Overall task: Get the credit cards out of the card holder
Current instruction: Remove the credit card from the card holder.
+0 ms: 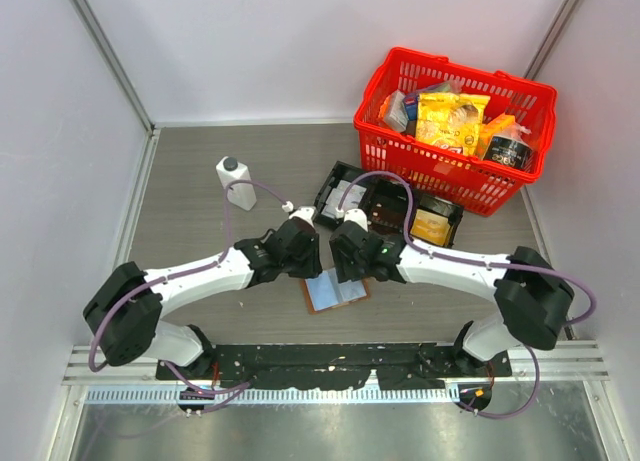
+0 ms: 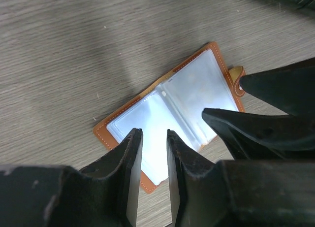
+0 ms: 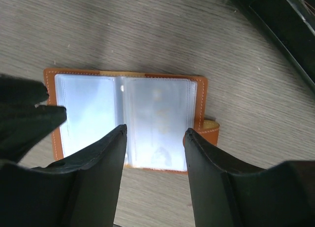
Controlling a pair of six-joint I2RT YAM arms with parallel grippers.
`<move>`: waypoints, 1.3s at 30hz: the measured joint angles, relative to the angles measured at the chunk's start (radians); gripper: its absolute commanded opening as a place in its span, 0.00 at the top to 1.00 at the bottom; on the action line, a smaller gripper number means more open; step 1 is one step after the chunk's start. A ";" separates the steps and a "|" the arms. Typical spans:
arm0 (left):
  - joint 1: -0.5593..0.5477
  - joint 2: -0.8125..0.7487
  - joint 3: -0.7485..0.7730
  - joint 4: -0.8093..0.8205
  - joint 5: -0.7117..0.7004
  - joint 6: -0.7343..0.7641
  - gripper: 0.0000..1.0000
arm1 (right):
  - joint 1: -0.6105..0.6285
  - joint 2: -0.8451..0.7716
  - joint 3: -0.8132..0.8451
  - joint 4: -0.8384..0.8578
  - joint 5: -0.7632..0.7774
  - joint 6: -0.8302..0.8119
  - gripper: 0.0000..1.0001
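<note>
The brown card holder (image 1: 337, 292) lies open and flat on the table, between the two arms. Its pale bluish pockets face up (image 2: 167, 109) (image 3: 123, 113), with the side tab (image 3: 209, 126) on the right. A pale credit card (image 3: 160, 113) with faint marks shows through the right pocket. My left gripper (image 2: 151, 134) hovers over the left pocket's far edge, its jaws a narrow gap apart with nothing between them. Over the right pocket's far edge my right gripper (image 3: 155, 131) stands half open and empty. Each wrist view shows the other gripper's black fingers at its edge.
A black compartment tray (image 1: 385, 206) with a gold packet (image 1: 432, 226) sits just behind the card holder. Behind that stands a red basket (image 1: 455, 131) full of snack packets. A white bottle (image 1: 236, 181) stands at the back left. Grey walls close in both sides.
</note>
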 measured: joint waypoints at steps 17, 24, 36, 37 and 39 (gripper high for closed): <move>-0.006 0.099 -0.066 0.029 0.105 -0.006 0.73 | 0.000 0.134 0.027 -0.001 -0.009 0.058 0.37; -0.006 0.101 -0.066 0.026 0.092 -0.028 0.75 | 0.000 0.139 0.010 0.016 -0.027 0.057 0.35; -0.006 0.098 -0.074 0.029 0.084 -0.059 0.77 | -0.013 0.130 -0.006 0.059 -0.093 0.035 0.53; -0.005 0.098 -0.074 0.030 0.084 -0.061 0.77 | -0.014 0.127 -0.008 0.060 -0.100 0.033 0.55; -0.005 0.094 -0.079 0.030 0.084 -0.065 0.78 | -0.018 0.107 -0.021 0.062 -0.169 0.034 0.61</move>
